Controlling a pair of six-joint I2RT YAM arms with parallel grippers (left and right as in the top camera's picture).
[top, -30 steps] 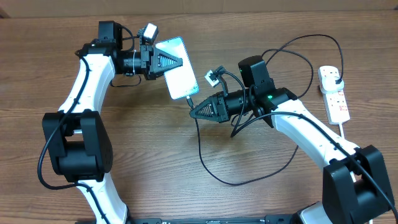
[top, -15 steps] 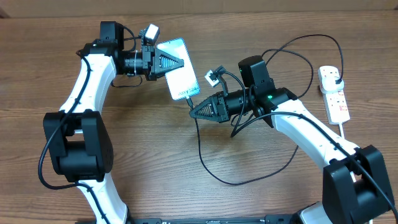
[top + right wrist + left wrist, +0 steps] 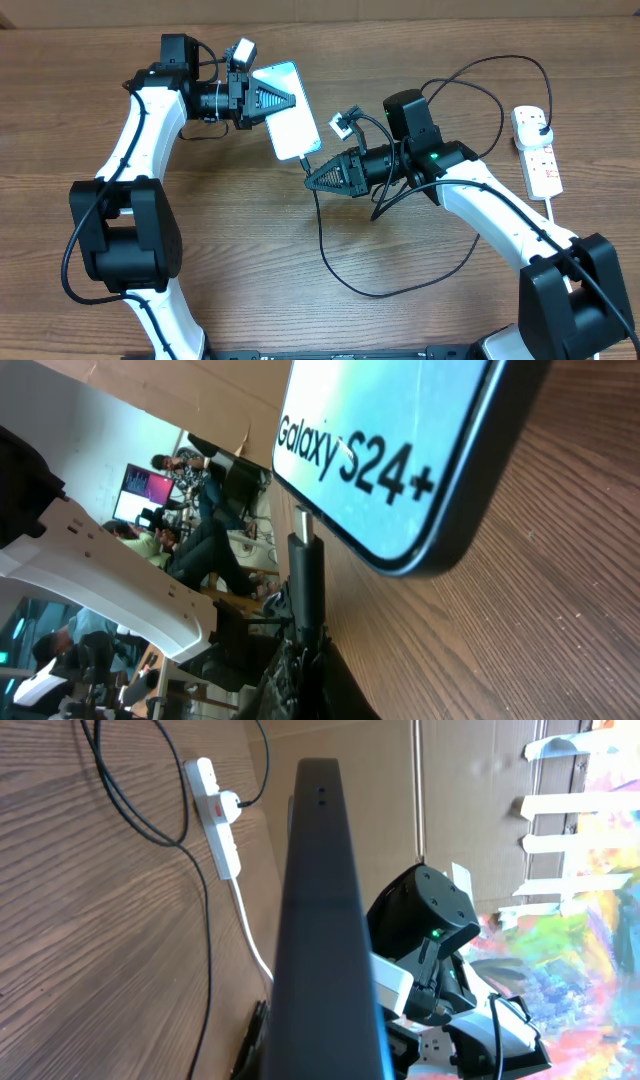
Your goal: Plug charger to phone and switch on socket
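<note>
Very little moves in the last second in the overhead view: the left gripper (image 3: pixel 284 100), in the upper left of the frame, holds the phone (image 3: pixel 290 125) still. The right gripper (image 3: pixel 312 178), near the centre of the frame, has not moved. I judge that the two arms are lining up for the insertion and that it is not finished.

The left claw is pressed onto the phone and holds it above the table (image 3: pixel 250 250), with the lower short edge pointing to the centre of the frame. The right claw pinches the charger (image 3: pixel 320 230) just behind its connector tip (image 3: pixel 300 525). In the right wrist view this tip meets the dark frame of the phone, but I cannot tell whether it is inside the port or only touching the edge.

The rest of the cable lies in loops on the table, in the lower centre and upper right. The socket (image 3: pixel 540 160) lies at the right edge, well apart from both grippers, with a white plug (image 3: pixel 542 122) in its upper end. Its switch is too small to read.

No container is in any view.
</note>
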